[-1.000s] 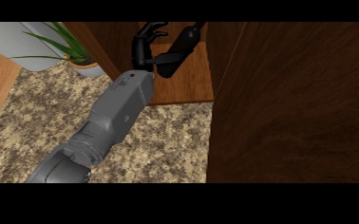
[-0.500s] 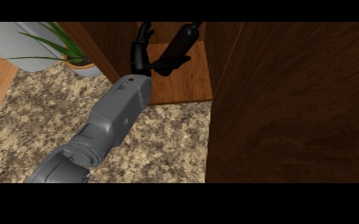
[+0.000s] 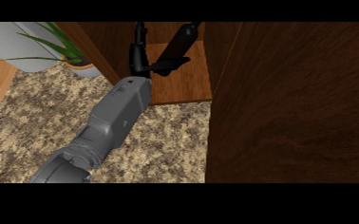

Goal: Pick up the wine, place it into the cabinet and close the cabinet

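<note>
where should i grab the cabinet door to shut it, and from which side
No handle shows on the cabinet door, so its free edge, out of view on the side towards me, is probably the best hold. Come from the right, hook the fingers over that edge and swing it left across the opening. The open left hand is inside and must leave first.

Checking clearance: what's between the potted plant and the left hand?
Head view: only the cabinet's side wall stands between the potted plant and the left hand.

The dark brown wooden cabinet (image 3: 105,47) stands open on the speckled stone counter (image 3: 168,133). Its lighter shelf shows, and its door (image 3: 280,114) is swung out over the counter's right.
</note>
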Action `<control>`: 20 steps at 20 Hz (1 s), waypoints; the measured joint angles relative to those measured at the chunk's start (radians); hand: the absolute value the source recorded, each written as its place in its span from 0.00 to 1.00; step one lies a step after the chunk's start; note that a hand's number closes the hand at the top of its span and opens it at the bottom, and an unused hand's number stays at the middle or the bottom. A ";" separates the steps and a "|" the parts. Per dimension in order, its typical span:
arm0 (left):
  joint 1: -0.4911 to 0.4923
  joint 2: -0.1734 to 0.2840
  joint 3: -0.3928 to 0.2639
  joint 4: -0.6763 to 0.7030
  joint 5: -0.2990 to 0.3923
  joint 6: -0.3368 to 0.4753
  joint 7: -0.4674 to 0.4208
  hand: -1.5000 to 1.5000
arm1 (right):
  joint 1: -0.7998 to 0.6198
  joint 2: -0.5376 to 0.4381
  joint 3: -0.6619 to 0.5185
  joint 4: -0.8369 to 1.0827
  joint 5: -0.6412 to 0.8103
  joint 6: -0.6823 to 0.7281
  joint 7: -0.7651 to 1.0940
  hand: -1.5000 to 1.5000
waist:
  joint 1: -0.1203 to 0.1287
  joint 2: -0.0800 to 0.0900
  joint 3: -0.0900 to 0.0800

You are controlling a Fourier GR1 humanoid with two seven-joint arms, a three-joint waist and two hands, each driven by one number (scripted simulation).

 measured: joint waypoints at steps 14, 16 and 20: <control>0.004 0.000 -0.008 -0.002 -0.023 -0.129 -0.024 0.00 | 0.008 0.000 0.016 -0.002 -0.007 -0.003 0.006 0.00 | 0.002 0.000 -0.002; 0.005 -0.001 -0.015 -0.001 -0.028 -0.145 -0.028 0.00 | 0.004 0.001 0.018 0.000 -0.005 -0.008 0.009 0.00 | 0.004 0.000 -0.002; 0.007 0.000 -0.016 -0.001 -0.016 -0.168 -0.032 0.00 | 0.009 0.001 0.035 0.006 -0.001 -0.017 0.000 0.00 | 0.001 -0.003 -0.002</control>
